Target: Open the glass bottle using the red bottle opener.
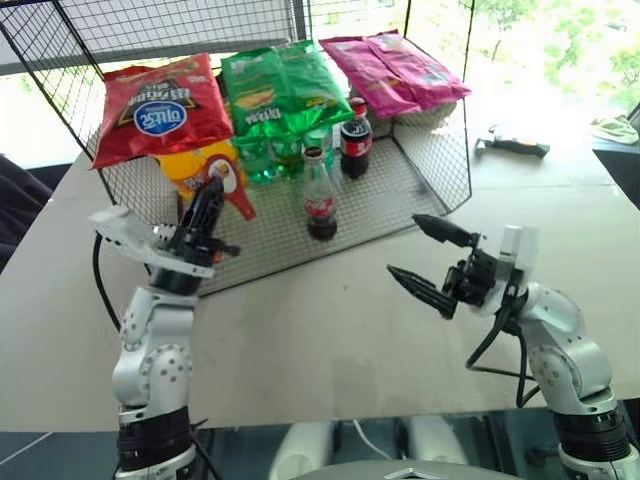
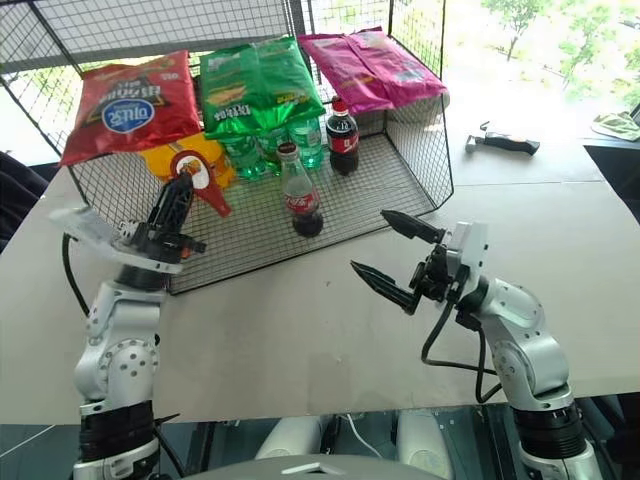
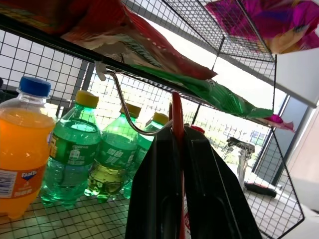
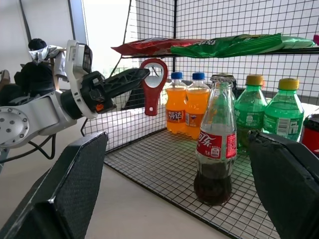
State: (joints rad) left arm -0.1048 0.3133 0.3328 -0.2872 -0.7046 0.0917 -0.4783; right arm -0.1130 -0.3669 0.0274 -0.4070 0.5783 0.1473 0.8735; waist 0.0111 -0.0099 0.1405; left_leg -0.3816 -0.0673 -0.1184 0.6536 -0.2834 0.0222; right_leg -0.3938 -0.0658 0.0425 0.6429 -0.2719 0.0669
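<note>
The glass bottle stands upright on the wire rack floor, capped, with dark liquid low in it; it also faces the right wrist camera. My left gripper is raised at the rack's left front and shut on the red bottle opener, which hangs loop head up, handle down, left of the bottle and apart from it. In the left wrist view the opener is a thin red edge between the fingers, and a metal hook reaches it. My right gripper is open and empty over the table, right of the bottle.
The wire rack holds orange bottles, green bottles and a dark cola bottle with a red cap. Red, green and pink snack bags lie on top. A black tool lies far right.
</note>
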